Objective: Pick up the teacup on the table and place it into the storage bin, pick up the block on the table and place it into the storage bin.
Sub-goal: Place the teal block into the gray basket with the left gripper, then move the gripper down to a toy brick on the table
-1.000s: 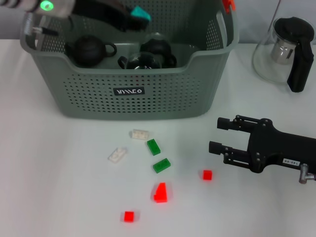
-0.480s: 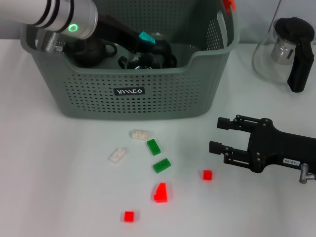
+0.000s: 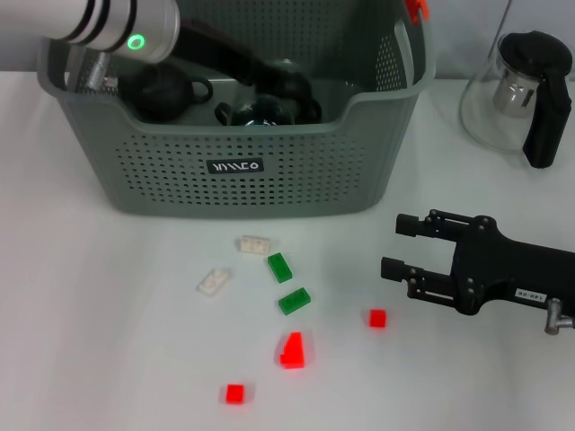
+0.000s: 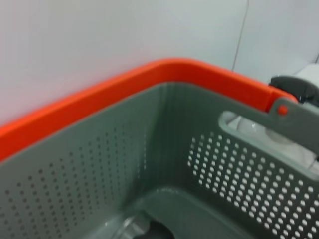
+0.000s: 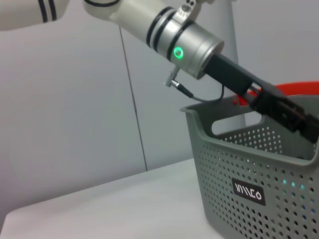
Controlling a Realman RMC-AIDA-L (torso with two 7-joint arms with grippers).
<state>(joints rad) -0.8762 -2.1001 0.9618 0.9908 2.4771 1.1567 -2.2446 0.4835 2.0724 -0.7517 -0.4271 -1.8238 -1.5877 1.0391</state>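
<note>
The storage bin (image 3: 162, 171), a grey-green perforated basket with a black label, stands at the back of the table. My left gripper (image 3: 269, 79) reaches down inside it among dark teaware (image 3: 162, 90). The right wrist view shows the left gripper (image 5: 294, 117) dipping over the bin's rim (image 5: 239, 169), and the left wrist view shows the bin's inside and its orange handle. No teacup shows on the table. Small blocks lie in front of the bin: white (image 3: 254, 243), green (image 3: 279, 268), red (image 3: 291, 350). My right gripper (image 3: 395, 247) is held open above the table's right side, holding nothing.
A glass pot with a black handle (image 3: 521, 94) stands at the back right. More blocks lie scattered: white (image 3: 214, 282), green (image 3: 294, 301), red (image 3: 377, 318) near my right gripper, red (image 3: 234, 393) near the front edge.
My left gripper has dropped from above the bin's rim down into the bin. The teal block seen at its tip earlier no longer shows. The right arm has not moved.
</note>
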